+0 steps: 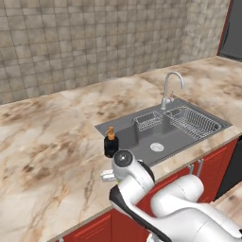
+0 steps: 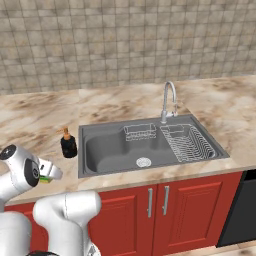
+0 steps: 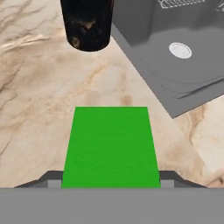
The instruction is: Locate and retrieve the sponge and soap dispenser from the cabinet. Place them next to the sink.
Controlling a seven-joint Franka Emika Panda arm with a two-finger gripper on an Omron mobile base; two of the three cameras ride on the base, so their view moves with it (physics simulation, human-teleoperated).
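1. Marble counter (image 1: 52, 142) runs under a tiled wall (image 1: 85, 42); red base cupboards (image 2: 165, 205) below.
2. Sink (image 2: 100, 145) is set in the counter, with faucet (image 2: 169, 100) at its back edge and wire rack (image 2: 190, 142) in its right half.
3. Soap dispenser (image 2: 68, 143) stands upright on the counter, just beside the sink's left rim; pump spout points left in the right base view.
4. In the hand view the dispenser's black body (image 3: 87, 22) is at top, close to the sink corner.
5. Sponge (image 3: 110, 146) lies flat, green face up, long axis running along the gripper's line toward the dispenser; it sits between the fingertips (image 3: 50, 178), near but apart from the bottle.
6. From the right base view a sliver of the sponge (image 2: 46, 178) shows under the hand, on the counter's front part, left of the sink.
7. Gripper (image 3: 110, 181) is low over the counter; jaws flank the sponge on both sides, but whether they press it or stand slightly free, cannot tell.
8. Gripper (image 1: 108, 176) in the left base view is mostly hidden behind the wrist.
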